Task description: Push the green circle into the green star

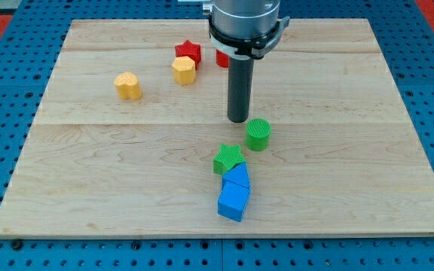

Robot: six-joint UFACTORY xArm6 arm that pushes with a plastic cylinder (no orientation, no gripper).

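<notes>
**Lining up behind the green circle, push not started**

My tip (237, 120) sits just up and to the view's left of the green circle (258, 134), close but I can't tell if it's touching; looks like a thin gap. No pincer on this rig, just the bare rod, so nothing is open, closed or held.

Where things are:
- Green circle: mid-board, a little right of centre.
- Green star (228, 159): down and to the view's left of the circle, near but apart from it.
- Two blue blocks (235, 193) stacked in a line right below the star, the top one touching it. Exact shapes hard to read.
- Red star (188, 51) and two yellow blocks (183, 70), (128, 86) up near the view's top left, well clear. Another red block (221, 58) is mostly hidden behind the arm.

Step in hand, my read: approach and positioning. The circle hasn't closed on the star.

Next move needs: the tip is on the wrong side. The push line runs from the circle down-left to the star, so the tip has to get to the circle's upper-right side first. That means going round the circle's top without clipping it, then driving down-left through its centre.

Risk: an off-centre hit rolls the circle past the star. A hard shove also moves the star into the blue blocks.
</notes>
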